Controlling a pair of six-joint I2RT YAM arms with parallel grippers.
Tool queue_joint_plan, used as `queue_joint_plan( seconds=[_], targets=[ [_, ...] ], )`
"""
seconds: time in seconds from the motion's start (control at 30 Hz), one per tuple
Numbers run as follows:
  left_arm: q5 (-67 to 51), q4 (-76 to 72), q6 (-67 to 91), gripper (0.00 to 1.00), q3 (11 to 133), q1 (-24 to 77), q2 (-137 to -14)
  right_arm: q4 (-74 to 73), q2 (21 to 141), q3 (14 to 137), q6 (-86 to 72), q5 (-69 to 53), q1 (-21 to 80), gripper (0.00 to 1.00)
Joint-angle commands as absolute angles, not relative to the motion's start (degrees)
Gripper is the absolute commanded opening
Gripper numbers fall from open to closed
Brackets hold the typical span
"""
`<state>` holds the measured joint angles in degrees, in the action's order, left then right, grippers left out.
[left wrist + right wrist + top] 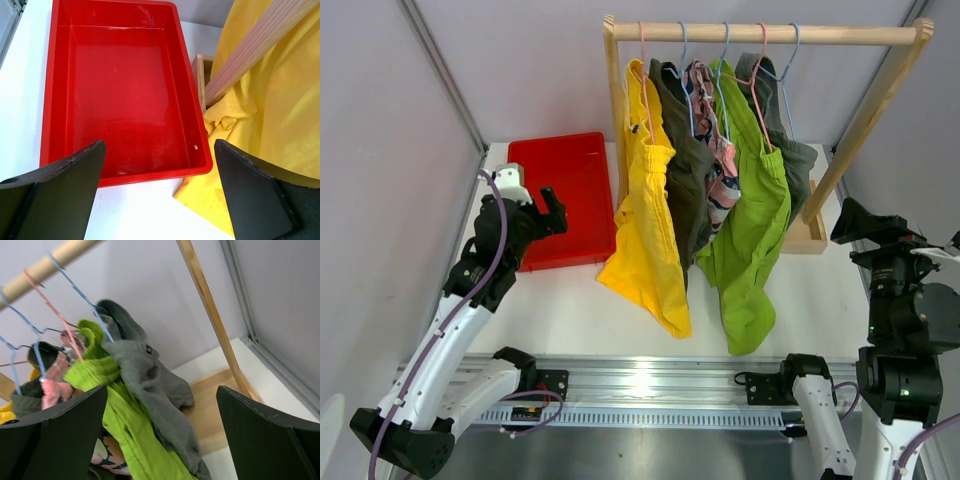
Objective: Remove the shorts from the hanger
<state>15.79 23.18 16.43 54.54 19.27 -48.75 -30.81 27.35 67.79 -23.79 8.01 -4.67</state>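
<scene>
Five shorts hang on wire hangers from a wooden rail (770, 33): yellow (645, 200), dark olive (685, 150), pink floral (722, 180), lime green (755, 220) and grey (798, 160). My left gripper (552, 210) is open and empty, left of the yellow shorts (280, 115), above the near edge of the red tray (50, 100). My right gripper (845, 222) is open and empty, right of the rack, facing the grey shorts (150, 375) and lime green shorts (130, 430) without touching them. The floral shorts (107, 455) show between the dark olive and lime pairs.
The rack's left post (260, 50) stands between the red tray (560, 150) and the yellow shorts. Its right post (215, 320) slants down to a wooden base (805, 235). Grey walls close in on the left, back and right.
</scene>
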Motion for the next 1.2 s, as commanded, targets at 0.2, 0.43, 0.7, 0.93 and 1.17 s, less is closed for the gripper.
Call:
queue_joint_plan(
  seconds=[0.2,0.43,0.7,0.93,1.17],
  targets=[
    [14.77,21.8,15.21,0.96,55.11,19.42,-48.69,-15.65,35.49,78.82,-16.79,-4.39,-1.85,0.99],
    [14.77,21.88,15.29,0.96,55.11,19.42,-48.08,-23.02,58.86,100.85,-12.57,-2.46,2.54,0.88],
    [13.71,21.88,15.47,0.95,55.11,19.51,-47.46,-29.79,79.09,116.97,-10.46,-1.14,4.92,0.84],
    [12.75,21.8,15.82,0.96,55.11,19.42,-46.85,-30.41,84.73,118.22,-11.25,-1.32,5.27,0.81],
    [12.48,21.8,15.91,0.96,55.02,19.42,-46.41,-28.83,86.39,115.05,-11.51,-1.49,5.45,0.77]
  ],
)
